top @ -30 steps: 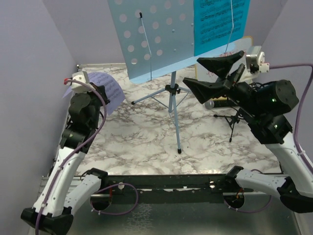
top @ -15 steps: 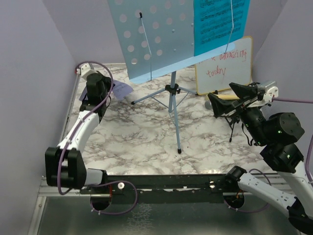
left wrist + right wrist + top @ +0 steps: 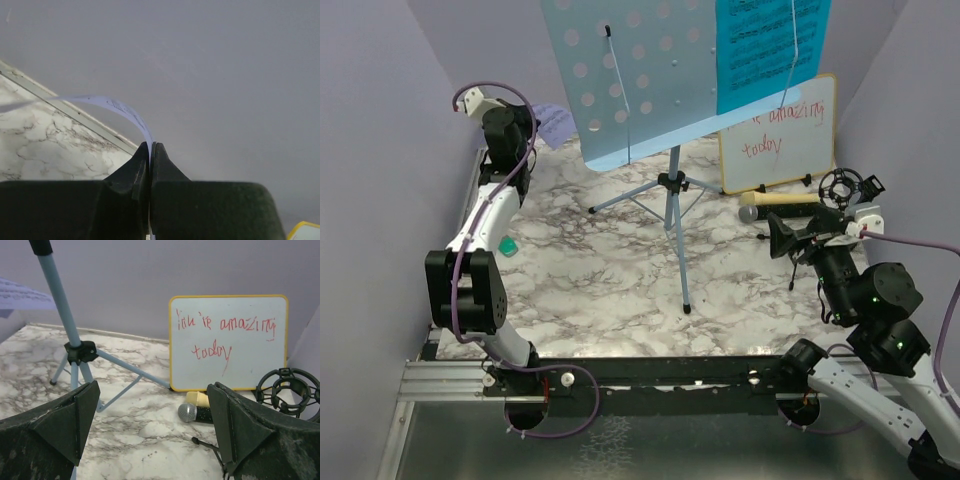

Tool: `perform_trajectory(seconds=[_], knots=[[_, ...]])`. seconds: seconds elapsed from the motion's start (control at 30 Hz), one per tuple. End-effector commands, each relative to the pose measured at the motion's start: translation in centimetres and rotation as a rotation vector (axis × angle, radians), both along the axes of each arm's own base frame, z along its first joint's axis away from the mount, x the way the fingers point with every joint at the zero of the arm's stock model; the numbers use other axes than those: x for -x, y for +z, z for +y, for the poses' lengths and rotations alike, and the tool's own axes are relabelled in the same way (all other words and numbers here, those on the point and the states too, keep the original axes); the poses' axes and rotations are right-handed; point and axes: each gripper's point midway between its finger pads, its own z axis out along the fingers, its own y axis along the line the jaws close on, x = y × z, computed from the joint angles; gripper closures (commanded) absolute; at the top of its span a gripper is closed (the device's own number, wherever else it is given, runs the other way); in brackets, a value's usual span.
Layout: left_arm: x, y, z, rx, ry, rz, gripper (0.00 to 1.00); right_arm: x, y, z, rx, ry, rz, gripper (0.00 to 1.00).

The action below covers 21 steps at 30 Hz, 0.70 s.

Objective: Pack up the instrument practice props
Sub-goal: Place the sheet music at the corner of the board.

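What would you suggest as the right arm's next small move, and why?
Probably ease the right gripper forward and down toward the handheld mic. Its jaws are open and empty, and the wrist view shows the mic lying on the table ahead, framed between them, before the whiteboard. The left gripper is busy, shut on the printed sheet.

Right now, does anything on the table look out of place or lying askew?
Yes. The black handheld microphone lies flat on the marble table before the whiteboard, not upright. The printed music sheet curls in the air at the far left, pinched in the shut left jaws.
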Motion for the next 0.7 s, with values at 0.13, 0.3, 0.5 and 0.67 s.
perform_trajectory(seconds=[0.13,0.3,0.5,0.67], knots=[[-0.4,-7.7,1.1,0.127,0.081,0.051,1.0,-0.3,-1.0,-1.1,-0.023,-0.066,-0.049,0.03],[-0.7,-15.5,2.7,0.285,0.127,0.122,1.0,-0.2,-1.4,-1.7,-0.014,-0.088,-0.05,0.03],[1.3,-22.0,4.0,0.416,0.251,0.168,1.0,-0.4,-1.8,-2.0,-0.008,-0.109,-0.042,0.03],[3.7,-23.7,5.1,0.517,0.353,0.132,1.0,-0.7,-2.0,-1.8,0.004,-0.111,-0.039,0.03]])
